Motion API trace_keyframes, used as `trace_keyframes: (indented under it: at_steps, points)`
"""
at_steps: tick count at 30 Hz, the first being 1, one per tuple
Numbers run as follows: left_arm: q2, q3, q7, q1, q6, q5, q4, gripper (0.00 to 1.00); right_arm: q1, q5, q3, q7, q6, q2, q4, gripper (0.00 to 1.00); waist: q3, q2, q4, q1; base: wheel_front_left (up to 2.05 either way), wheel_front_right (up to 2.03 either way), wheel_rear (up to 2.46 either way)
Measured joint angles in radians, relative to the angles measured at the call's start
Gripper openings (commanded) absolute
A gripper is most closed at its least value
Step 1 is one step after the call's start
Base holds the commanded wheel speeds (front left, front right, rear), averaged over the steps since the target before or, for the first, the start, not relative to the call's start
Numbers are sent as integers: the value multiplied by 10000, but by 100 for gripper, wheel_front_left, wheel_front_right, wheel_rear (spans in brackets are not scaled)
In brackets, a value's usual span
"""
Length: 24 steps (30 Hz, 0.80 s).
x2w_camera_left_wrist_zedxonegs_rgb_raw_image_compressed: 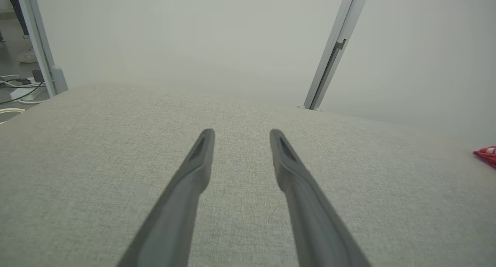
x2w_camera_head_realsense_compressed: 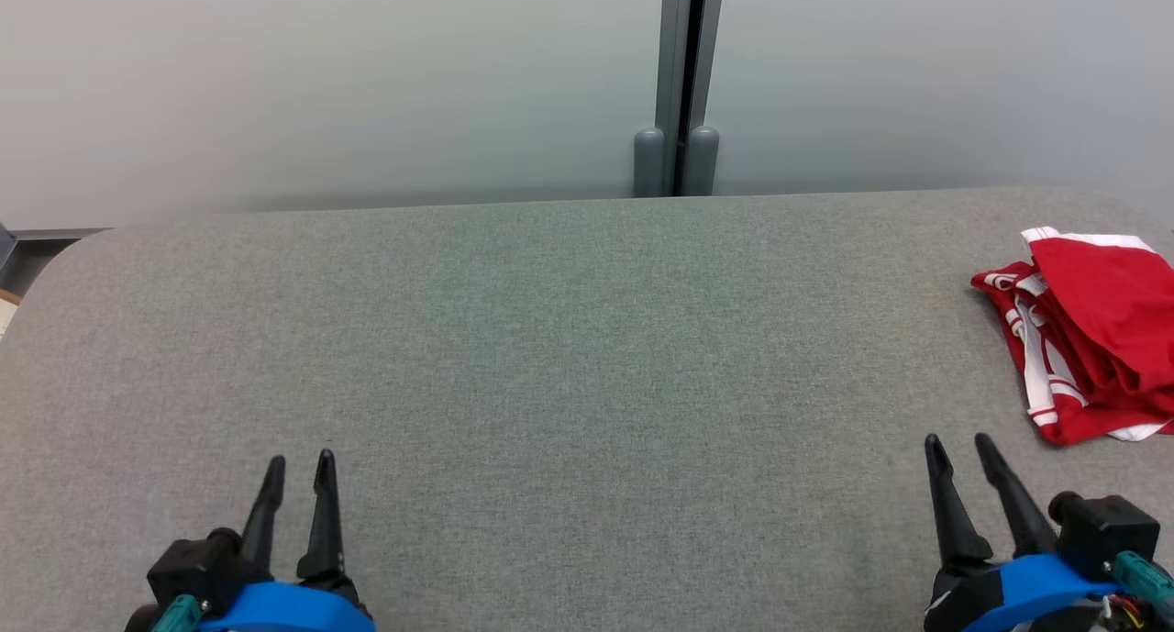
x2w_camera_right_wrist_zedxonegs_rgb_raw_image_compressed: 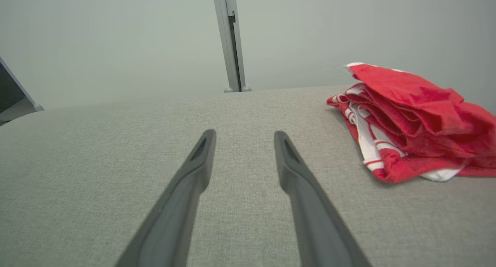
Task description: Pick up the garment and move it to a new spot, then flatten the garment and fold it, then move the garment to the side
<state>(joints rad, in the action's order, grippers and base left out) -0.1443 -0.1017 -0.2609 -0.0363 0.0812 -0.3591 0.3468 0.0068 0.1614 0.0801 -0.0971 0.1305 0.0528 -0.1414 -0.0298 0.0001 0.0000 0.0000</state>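
Grey fabric-covered worktop (x2w_camera_head_realsense_compressed: 550,338), with a pale partition (x2w_camera_head_realsense_compressed: 321,82) and its upright post (x2w_camera_head_realsense_compressed: 681,82) behind the far edge. The garment (x2w_camera_head_realsense_compressed: 1105,325), red with white stripes and trim, lay folded in a layered bundle at the right end of the worktop, partly cut off by the edge of the head view. The left end effector (x2w_camera_head_realsense_compressed: 301,460) stood at the near left, fingers parted and empty, well apart from the garment. The right end effector (x2w_camera_head_realsense_compressed: 958,439) stood at the near right, fingers likewise parted with nothing between them. It was near the garment but not touching it; the cloth lay ahead and to its right.
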Motion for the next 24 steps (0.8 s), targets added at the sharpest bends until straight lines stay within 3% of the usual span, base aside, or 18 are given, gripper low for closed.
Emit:
trace_keyframes:
  at_steps: [6,24]
  points:
    - [182,-48,125,361,0,-109,472,0,163,127,-4,96,0,-44,-564,0,1,0,0,0,0,0,0]
    - [353,437,949,281,77,-2964,188,0,49,3394,67,541,0,-52,-665,0,40,0,0,0,0,0,0]
